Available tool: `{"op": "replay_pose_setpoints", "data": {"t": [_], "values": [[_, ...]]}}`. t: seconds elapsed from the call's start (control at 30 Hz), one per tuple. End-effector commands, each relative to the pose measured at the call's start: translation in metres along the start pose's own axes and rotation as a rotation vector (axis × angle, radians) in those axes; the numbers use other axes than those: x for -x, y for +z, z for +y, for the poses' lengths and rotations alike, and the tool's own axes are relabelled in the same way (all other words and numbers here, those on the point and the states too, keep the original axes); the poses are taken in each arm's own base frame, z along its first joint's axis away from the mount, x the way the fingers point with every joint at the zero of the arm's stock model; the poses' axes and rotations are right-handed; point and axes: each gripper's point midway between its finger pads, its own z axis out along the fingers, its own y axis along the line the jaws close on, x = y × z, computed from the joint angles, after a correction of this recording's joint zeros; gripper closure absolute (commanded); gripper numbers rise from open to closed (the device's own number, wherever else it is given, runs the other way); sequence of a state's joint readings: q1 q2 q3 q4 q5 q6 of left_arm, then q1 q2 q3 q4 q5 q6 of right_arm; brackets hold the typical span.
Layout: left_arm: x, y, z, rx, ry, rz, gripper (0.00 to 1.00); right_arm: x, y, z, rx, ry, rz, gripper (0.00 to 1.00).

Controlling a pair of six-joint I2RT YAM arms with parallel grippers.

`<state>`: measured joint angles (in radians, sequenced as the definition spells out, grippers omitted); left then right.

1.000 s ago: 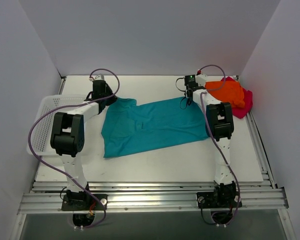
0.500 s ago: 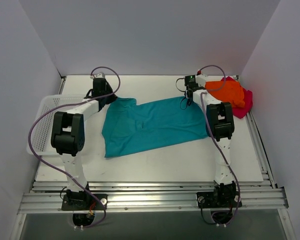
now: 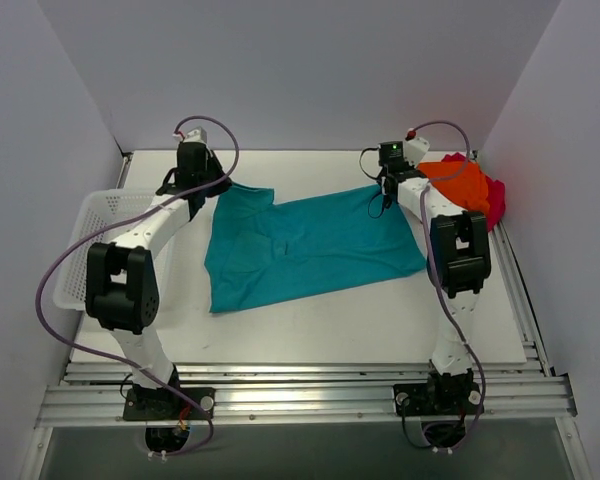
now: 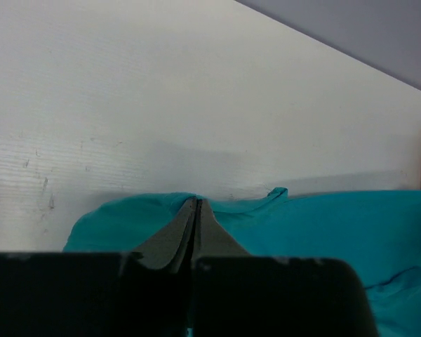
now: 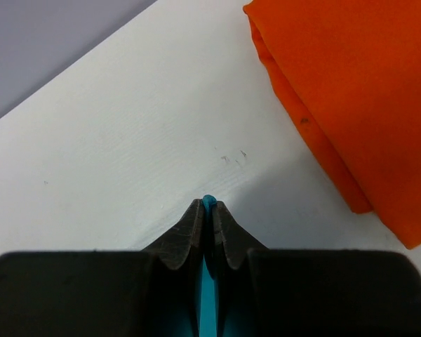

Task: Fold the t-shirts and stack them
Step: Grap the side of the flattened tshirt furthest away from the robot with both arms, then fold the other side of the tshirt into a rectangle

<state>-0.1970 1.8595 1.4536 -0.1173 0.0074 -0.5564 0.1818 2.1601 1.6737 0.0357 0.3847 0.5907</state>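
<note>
The teal-blue t-shirt (image 3: 310, 245) lies spread across the middle of the table, stretched between both grippers along its far edge. My left gripper (image 3: 218, 184) is shut on the shirt's far left corner; in the left wrist view the teal-blue cloth (image 4: 323, 232) bunches round the closed fingertips of the left gripper (image 4: 195, 201). My right gripper (image 3: 381, 192) is shut on the far right corner, and a sliver of teal-blue cloth (image 5: 208, 302) shows between the tips of the right gripper (image 5: 208, 203). The folded orange t-shirt (image 3: 460, 182) (image 5: 351, 91) lies on the magenta t-shirt (image 3: 496, 198) at the back right.
A white mesh basket (image 3: 90, 240) sits at the table's left edge beside the left arm. Grey walls close in the back and both sides. The orange stack lies just right of the right gripper. Bare table runs in front of the teal-blue shirt.
My right gripper has shut on the teal-blue shirt's far right corner. Both arms have risen, and the shirt's far edge now lies straighter and farther back.
</note>
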Motion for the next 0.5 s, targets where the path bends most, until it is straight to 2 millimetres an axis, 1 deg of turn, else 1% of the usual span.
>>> {"op": "replay_pose_setpoints", "data": {"t": [0.0,0.03,0.07,0.1,0.13,0.2,0.23,0.3,0.33,0.37,0.4,0.43,0.47], "values": [[0.015,-0.034,-0.012,-0.011,0.030,-0.056,0.98,0.025,-0.026,-0.006,0.012,0.053,-0.050,1.00],[0.014,-0.038,-0.012,-0.008,0.033,-0.060,0.98,0.023,-0.028,-0.008,0.009,0.055,-0.049,1.00],[0.004,-0.041,-0.008,0.004,0.037,-0.043,0.98,0.027,-0.035,-0.008,0.017,0.059,-0.055,1.00],[0.007,-0.051,-0.012,-0.001,0.039,-0.057,0.98,0.026,-0.038,-0.011,0.014,0.060,-0.054,1.00],[0.006,-0.055,-0.011,0.005,0.038,-0.063,0.98,0.019,-0.038,-0.017,0.003,0.054,-0.040,1.00],[-0.002,-0.068,-0.011,0.006,0.043,-0.059,0.98,0.022,-0.048,-0.019,0.008,0.061,-0.048,1.00],[-0.004,-0.072,-0.011,0.007,0.046,-0.059,0.98,0.014,-0.049,-0.025,-0.002,0.054,-0.035,1.00],[-0.012,-0.085,-0.011,0.012,0.055,-0.061,0.98,0.015,-0.057,-0.028,-0.002,0.061,-0.038,1.00],[-0.016,-0.089,-0.010,0.017,0.058,-0.060,0.98,0.008,-0.059,-0.033,-0.011,0.053,-0.028,1.00],[-0.019,-0.093,-0.008,0.033,0.061,-0.063,0.98,0.007,-0.061,-0.036,-0.014,0.055,-0.028,1.00],[-0.026,-0.100,-0.008,0.032,0.068,-0.059,0.98,0.011,-0.067,-0.038,-0.012,0.063,-0.039,1.00],[-0.030,-0.103,-0.007,0.035,0.070,-0.056,0.98,0.009,-0.070,-0.041,-0.017,0.062,-0.038,1.00],[-0.034,-0.106,-0.006,0.042,0.072,-0.053,0.98,0.002,-0.071,-0.048,-0.028,0.056,-0.028,1.00]]}}
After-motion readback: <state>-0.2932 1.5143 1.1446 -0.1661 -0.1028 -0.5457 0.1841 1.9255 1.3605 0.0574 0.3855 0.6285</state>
